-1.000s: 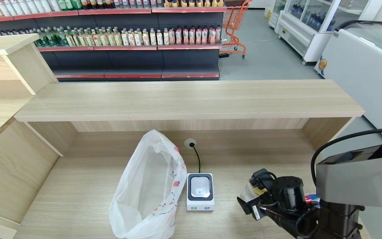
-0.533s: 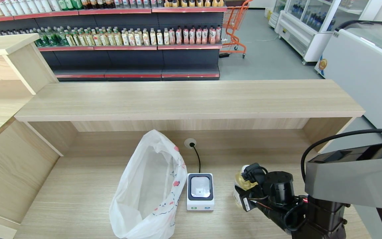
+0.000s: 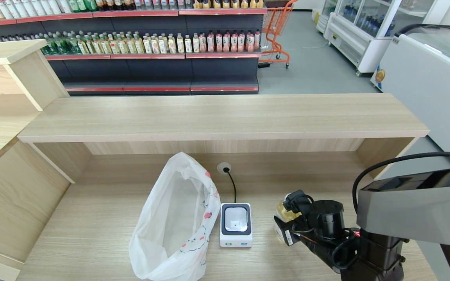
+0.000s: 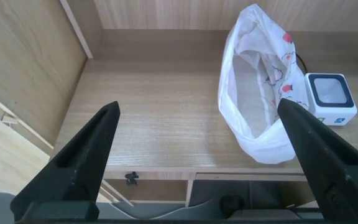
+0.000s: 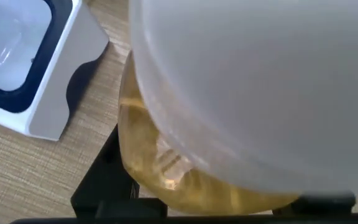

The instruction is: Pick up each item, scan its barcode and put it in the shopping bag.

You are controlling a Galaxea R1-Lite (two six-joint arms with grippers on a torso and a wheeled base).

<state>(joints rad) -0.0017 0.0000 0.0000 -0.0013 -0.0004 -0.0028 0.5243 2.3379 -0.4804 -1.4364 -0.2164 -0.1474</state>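
Right claw (image 3: 287,227) clamps bottle (image 3: 281,214), low beside scanner (image 3: 236,224).

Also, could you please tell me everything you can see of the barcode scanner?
The barcode scanner is a white box with a dark-framed glass window facing up and two coloured marks on its front. It sits flat on the wooden counter, close beside the shopping bag, with a black cable running back to a hole in the counter.
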